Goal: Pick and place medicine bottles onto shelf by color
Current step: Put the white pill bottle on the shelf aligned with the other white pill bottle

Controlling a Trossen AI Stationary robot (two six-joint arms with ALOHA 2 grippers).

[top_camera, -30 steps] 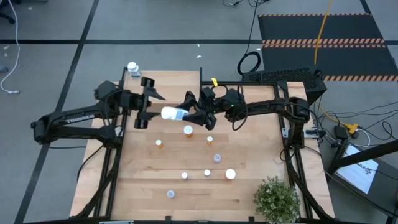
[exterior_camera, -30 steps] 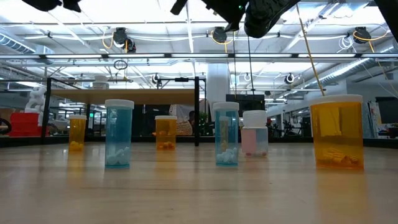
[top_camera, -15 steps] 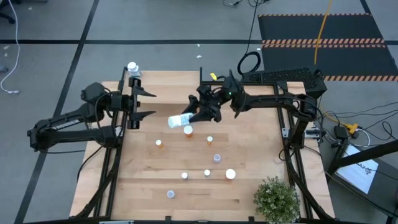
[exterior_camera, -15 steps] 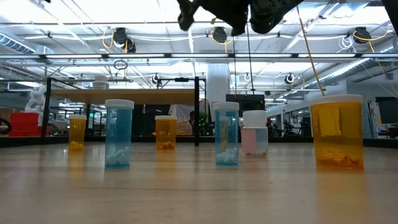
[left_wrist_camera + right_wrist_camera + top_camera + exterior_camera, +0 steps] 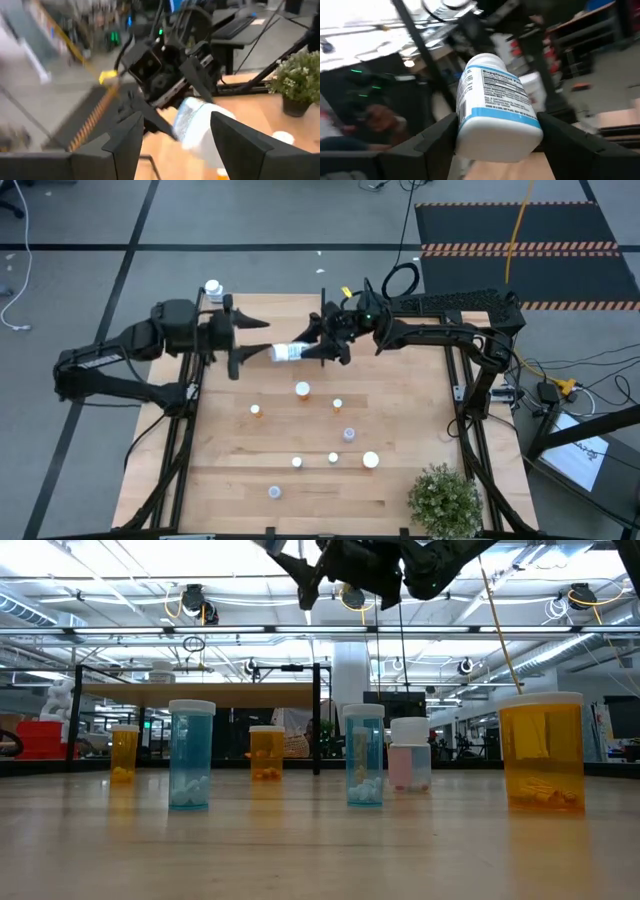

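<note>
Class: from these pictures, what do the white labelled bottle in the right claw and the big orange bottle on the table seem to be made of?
White labelled bottle in the right claw: probably opaque plastic, smooth, with a printed wrap label.
Big orange bottle: likely translucent amber plastic, glossy; its contents show through the wall, under a white cap.

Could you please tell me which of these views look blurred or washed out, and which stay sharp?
Left wrist view: heavily motion-smeared, the white bottle and the right gripper both soft. Right wrist view: the bottle's label is readable, the room behind streaked and bright. Low view: the standing bottles are crisp, the ceiling lights glare above the blue-tinted bottle. High view: evenly lit and sharp.
</note>
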